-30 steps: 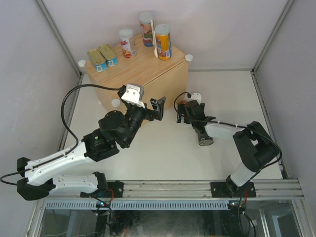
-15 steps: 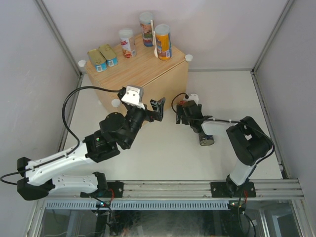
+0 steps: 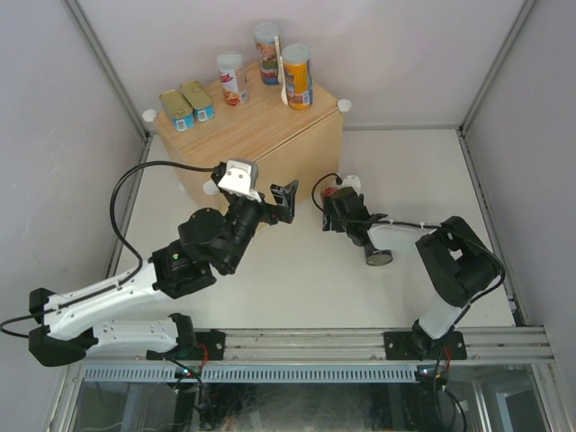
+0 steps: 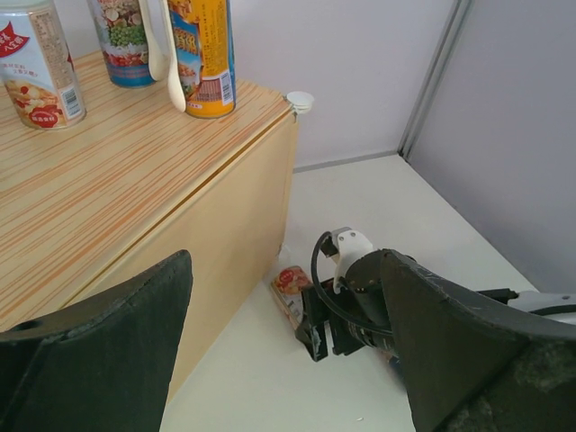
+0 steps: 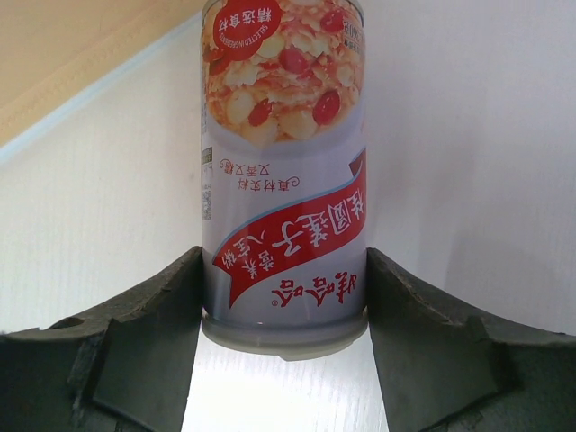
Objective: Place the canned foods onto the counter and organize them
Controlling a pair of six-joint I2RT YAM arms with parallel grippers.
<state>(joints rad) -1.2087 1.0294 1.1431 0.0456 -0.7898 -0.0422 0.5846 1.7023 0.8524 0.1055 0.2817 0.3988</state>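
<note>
A red-white can (image 5: 283, 180) lies on its side on the white table by the foot of the counter (image 3: 261, 135). My right gripper (image 5: 283, 261) is shut on it, a pad pressed against each side near its top end. The left wrist view shows the same can (image 4: 291, 286) just ahead of the right gripper (image 4: 328, 333). My left gripper (image 3: 286, 193) hangs open and empty beside the counter's front face. On the counter stand two flat tins (image 3: 187, 106), a red-white can (image 3: 232, 77), a blue can (image 3: 267, 52) and an orange can (image 3: 297, 76). A short dark can (image 3: 378, 255) lies under my right forearm.
A white spoon (image 3: 282, 72) leans on the orange can. White knobs (image 3: 343, 104) mark the counter's corners. Grey walls close in the table on three sides, and a metal rail (image 3: 306, 346) runs along the near edge.
My right gripper has come down a little toward the table, and its jaws have narrowed onto the lying red-white can. The left arm has barely shifted.
</note>
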